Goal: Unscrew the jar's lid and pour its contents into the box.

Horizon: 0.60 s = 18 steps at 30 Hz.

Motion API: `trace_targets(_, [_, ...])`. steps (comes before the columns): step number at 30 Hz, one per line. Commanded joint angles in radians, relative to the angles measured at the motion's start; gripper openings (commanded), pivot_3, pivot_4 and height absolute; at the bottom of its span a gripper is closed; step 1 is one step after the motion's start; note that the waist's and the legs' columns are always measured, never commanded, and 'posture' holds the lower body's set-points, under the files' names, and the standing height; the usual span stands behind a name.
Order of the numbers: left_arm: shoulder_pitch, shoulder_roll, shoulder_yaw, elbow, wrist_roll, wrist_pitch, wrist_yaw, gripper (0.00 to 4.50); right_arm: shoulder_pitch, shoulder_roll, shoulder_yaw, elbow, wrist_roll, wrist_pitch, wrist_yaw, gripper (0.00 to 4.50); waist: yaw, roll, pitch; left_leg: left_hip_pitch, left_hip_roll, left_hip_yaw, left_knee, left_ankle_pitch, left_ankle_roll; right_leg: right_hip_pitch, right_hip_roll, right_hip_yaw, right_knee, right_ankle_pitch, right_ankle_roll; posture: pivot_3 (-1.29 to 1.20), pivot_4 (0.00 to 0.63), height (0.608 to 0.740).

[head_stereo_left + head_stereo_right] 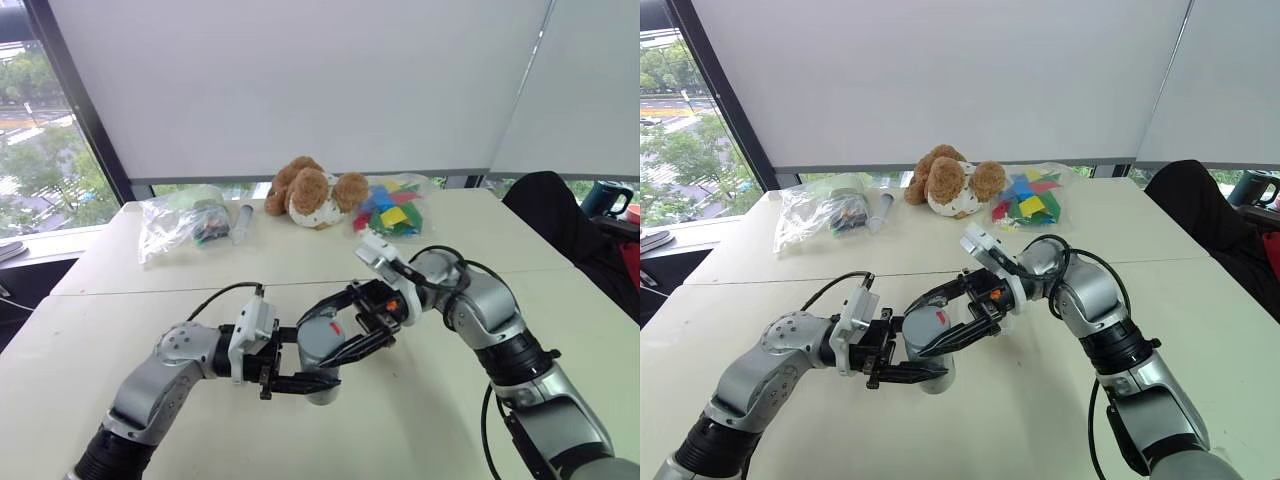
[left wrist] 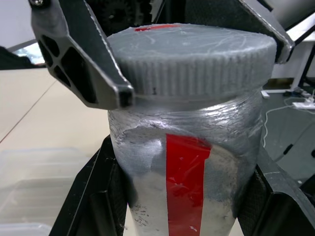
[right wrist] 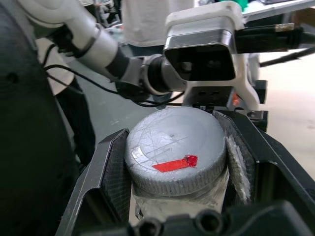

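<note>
White table point(image 1: 420, 400), left end effector point(image 1: 320, 382) gripping jar point(image 2: 187, 177), right end effector point(image 3: 172, 167) clamping lid point(image 3: 172, 147) (red-marked)

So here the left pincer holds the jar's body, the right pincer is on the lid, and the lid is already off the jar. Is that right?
Not quite. The lid is still seated on the jar, as the left wrist view shows. The rest stands: the left pincer is shut on the jar's body, and the right pincer has a finger on each side of the lid.
</note>
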Motion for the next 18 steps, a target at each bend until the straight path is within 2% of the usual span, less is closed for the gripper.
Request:
trace_targets(1, [-0.014,0.016,0.000,-0.042,-0.005,-0.022,-0.038,2.11,-0.028,0.004,-0.102,-0.030,0.086,0.024,-0.013,3.82,0.001,0.000,0.000,0.000,0.000,0.000,0.000,0.000,0.000,0.000,0.000,0.000,0.000,0.000,0.000,0.00,0.150,0.740])
trace_targets(2, [-0.018,0.016,0.006,-0.039,-0.009,-0.016,-0.030,2.11,-0.021,-0.005,-0.106,-0.037,0.084,0.021,-0.012,4.24,0.003,0.000,0.000,0.000,0.000,0.000,0.000,0.000,0.000,0.000,-0.001,0.000,0.000,0.000,0.000,0.00,0.150,0.740])
trace_targets(3, [-0.021,0.018,0.015,-0.038,-0.018,0.001,-0.017,2.11,-0.013,-0.019,-0.104,-0.042,0.078,0.030,-0.012,4.45,0.004,0.000,0.000,0.000,0.000,0.000,0.000,0.000,0.000,0.000,-0.001,0.000,0.000,0.000,0.000,0.00,0.150,0.740])
trace_targets(5, [-0.023,0.026,0.043,-0.040,-0.046,0.048,0.017,2.11,0.005,-0.042,-0.116,-0.044,0.045,-0.007,-0.024,4.45,0.003,0.000,0.000,0.000,0.000,0.000,0.000,0.000,0.000,0.000,-0.001,0.000,0.000,0.000,0.000,0.00,0.150,0.740])
trace_targets(11, [0.013,0.022,0.105,-0.014,-0.008,0.036,0.118,2.11,0.062,-0.067,-0.196,-0.124,0.047,0.025,-0.197,4.45,0.001,0.000,0.000,0.000,0.000,0.000,0.000,0.000,0.000,-0.001,-0.001,0.000,0.000,0.000,0.000,0.00,0.150,0.740])
trace_targets(14, [0.025,0.009,0.103,-0.013,0.016,0.036,0.170,2.11,0.108,-0.052,-0.189,-0.218,0.055,0.070,-0.299,4.45,0.002,0.000,0.000,0.000,0.000,0.000,-0.001,0.000,0.000,-0.001,-0.001,0.000,0.000,0.000,0.000,0.00,0.150,0.740])
trace_targets(18, [0.035,-0.031,0.087,-0.043,0.010,0.055,0.233,2.11,0.129,0.005,-0.131,-0.307,-0.013,0.100,-0.476,4.45,0.001,0.000,0.000,0.000,0.000,0.000,-0.001,0.000,0.000,-0.001,-0.001,0.001,0.000,0.000,0.000,0.00,0.150,0.740])
